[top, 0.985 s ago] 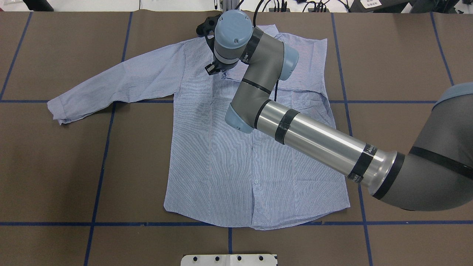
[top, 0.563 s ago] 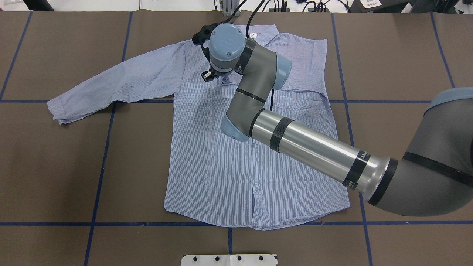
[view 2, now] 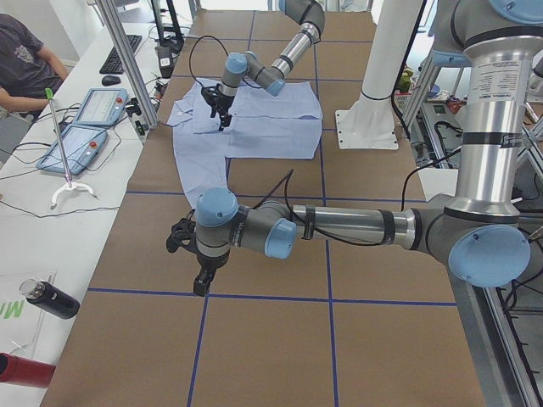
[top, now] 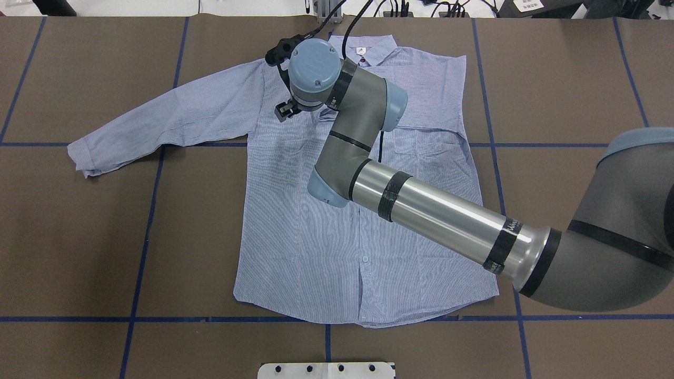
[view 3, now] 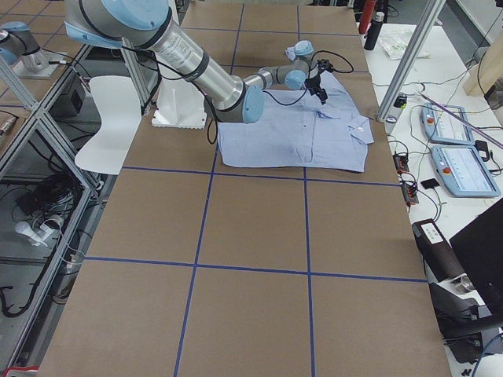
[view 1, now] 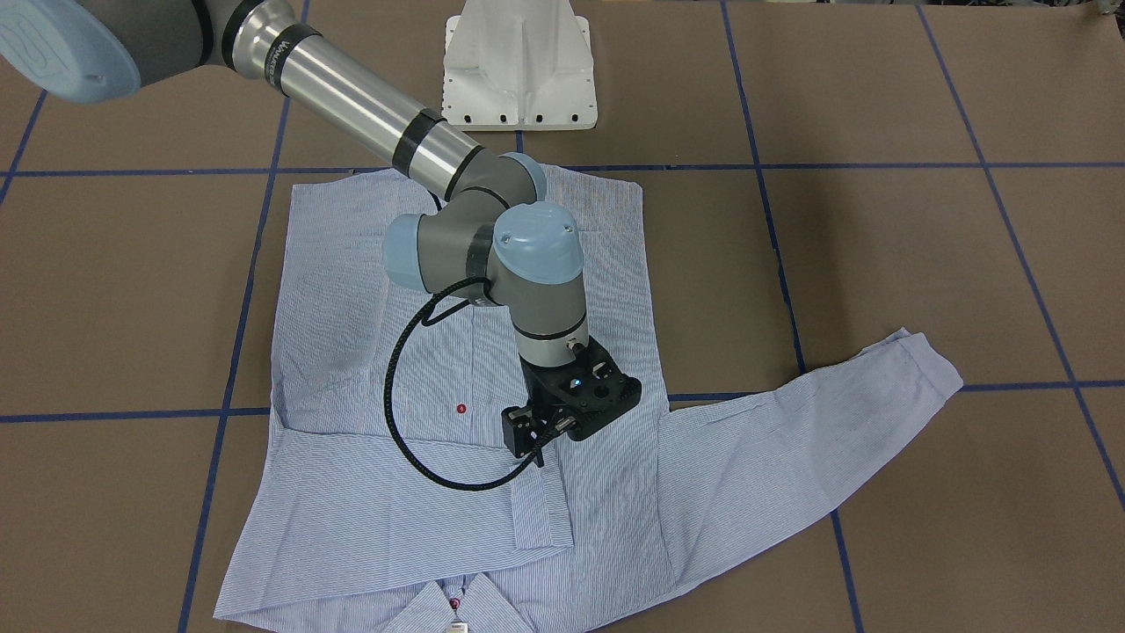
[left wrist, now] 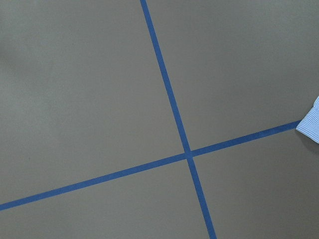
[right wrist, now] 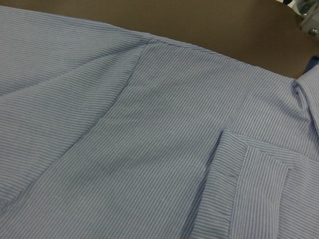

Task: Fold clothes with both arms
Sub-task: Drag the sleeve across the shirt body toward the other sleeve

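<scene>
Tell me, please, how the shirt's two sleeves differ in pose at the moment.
The outstretched sleeve lies spread sideways on the brown table, while the folded sleeve is turned in across the chest of the shirt. The outstretched sleeve's cuff rests on the table; the folded sleeve's cuff rests on the chest near the button line. Both lie flat, in the same light blue striped cloth.
</scene>
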Controlling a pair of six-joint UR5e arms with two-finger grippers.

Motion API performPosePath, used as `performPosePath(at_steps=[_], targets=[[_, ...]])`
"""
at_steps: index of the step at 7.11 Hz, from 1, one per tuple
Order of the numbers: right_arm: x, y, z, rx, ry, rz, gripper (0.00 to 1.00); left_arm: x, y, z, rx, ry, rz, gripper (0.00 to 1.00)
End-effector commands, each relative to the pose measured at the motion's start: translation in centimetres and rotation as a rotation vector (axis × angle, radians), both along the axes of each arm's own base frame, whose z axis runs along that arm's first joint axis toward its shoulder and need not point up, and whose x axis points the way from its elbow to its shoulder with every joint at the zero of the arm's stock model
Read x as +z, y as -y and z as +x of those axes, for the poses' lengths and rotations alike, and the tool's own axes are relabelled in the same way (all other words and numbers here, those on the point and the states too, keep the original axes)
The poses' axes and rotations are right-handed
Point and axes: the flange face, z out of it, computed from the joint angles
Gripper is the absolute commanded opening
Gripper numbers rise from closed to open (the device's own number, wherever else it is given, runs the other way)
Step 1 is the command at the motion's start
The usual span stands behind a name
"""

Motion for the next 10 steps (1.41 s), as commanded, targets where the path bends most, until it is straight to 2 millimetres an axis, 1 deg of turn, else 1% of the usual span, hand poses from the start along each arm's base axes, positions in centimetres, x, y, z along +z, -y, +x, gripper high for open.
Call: performPosePath(at_steps=[1,2,4,5,6,7,9,10], targets=[[1.5,0.7,1.3,0.157,0.185,-0.136,0.99,-0.1,0.1,0.0,-0.001,0.0,0.001,1.0],[4.6,1.2,2.5,0.252,0.277,-0.165,0.99,-0.3,0.3,0.0,-0.002,-0.001,0.004,1.0],[7.9,1.4,2.7,0.357,0.298,-0.266,0.98,-0.8,0.4,0.0,-0.003,-0.001,0.012,1.0],[9.2,1.5,2.3,0.366,0.278,-0.285,0.98,-0.9,0.4,0.0,-0.003,-0.001,0.014,1.0],[9.6,1.3,2.1,0.369,0.272,-0.295,0.98,-0.9,0.4,0.0,-0.003,-0.001,0.014,1.0],[9.4,1.2,1.8,0.366,0.272,-0.295,0.97,-0.9,0.4,0.0,-0.003,-0.001,0.015,1.0],[8.1,1.2,1.1,0.36,0.276,-0.293,0.97,-0.8,0.4,0.0,-0.001,0.0,0.014,1.0],[8.3,0.8,0.7,0.354,0.271,-0.295,0.97,-0.7,0.4,0.0,0.0,0.0,0.014,1.0]])
